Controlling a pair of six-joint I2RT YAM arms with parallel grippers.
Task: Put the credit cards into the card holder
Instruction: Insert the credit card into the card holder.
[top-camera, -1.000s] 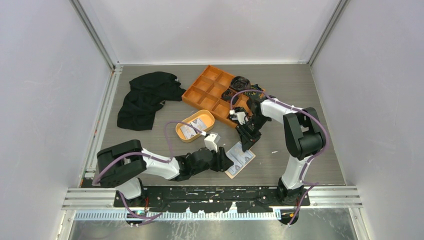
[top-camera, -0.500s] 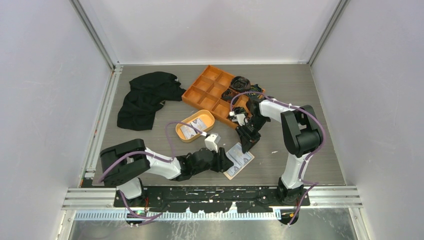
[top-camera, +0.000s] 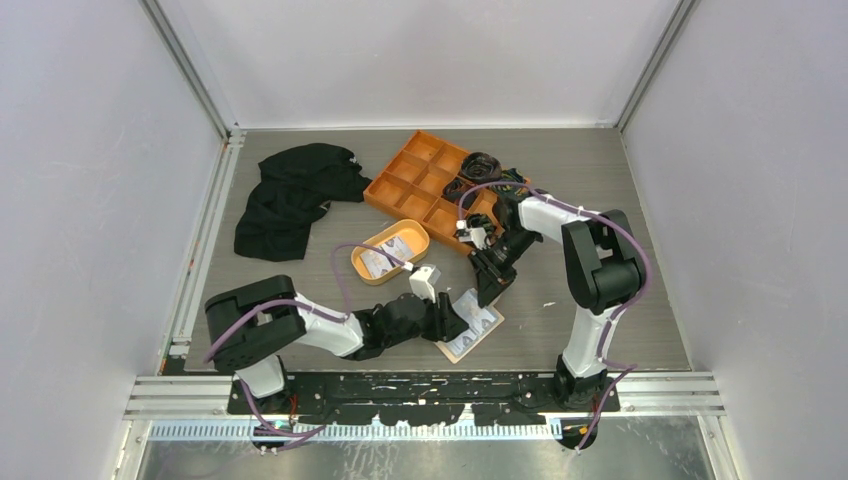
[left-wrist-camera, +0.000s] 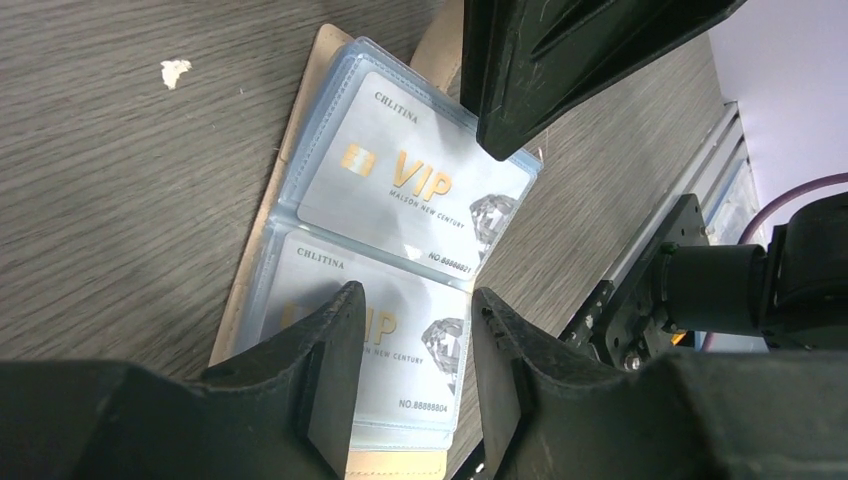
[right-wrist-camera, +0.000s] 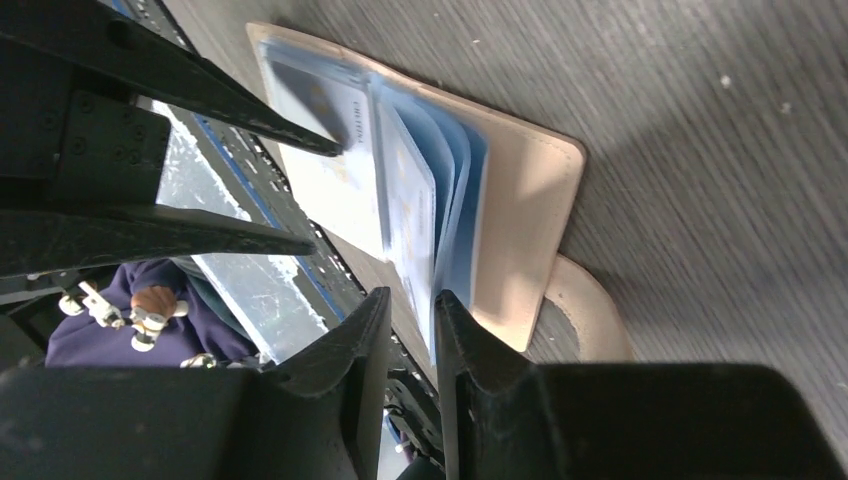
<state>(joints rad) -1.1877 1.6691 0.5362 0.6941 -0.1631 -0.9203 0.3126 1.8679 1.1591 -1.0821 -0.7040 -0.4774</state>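
Beige leather-like bifold card holder (top-camera: 474, 322) lies open at the near edge of the grey table (top-camera: 620, 200), between both arms. Left gripper (left-wrist-camera: 418, 295), jaws half apart and empty, sits low over the lower sleeve, likely to pin the holder flat. Right gripper (right-wrist-camera: 412, 296), jaws narrow, straddles a raised clear plastic leaf (right-wrist-camera: 410, 220); whether it is actually gripped cannot be told. Sleeves hold white VIP credit cards (left-wrist-camera: 410, 170). Oval orange dish (top-camera: 356, 265) holds more cards.

The left hand (top-camera: 452, 320) and right hand (top-camera: 488, 290) are both at the open card holder (top-camera: 478, 326) on the bench (top-camera: 640, 170); an orange dish (top-camera: 356, 262) lies just beyond the left hand.
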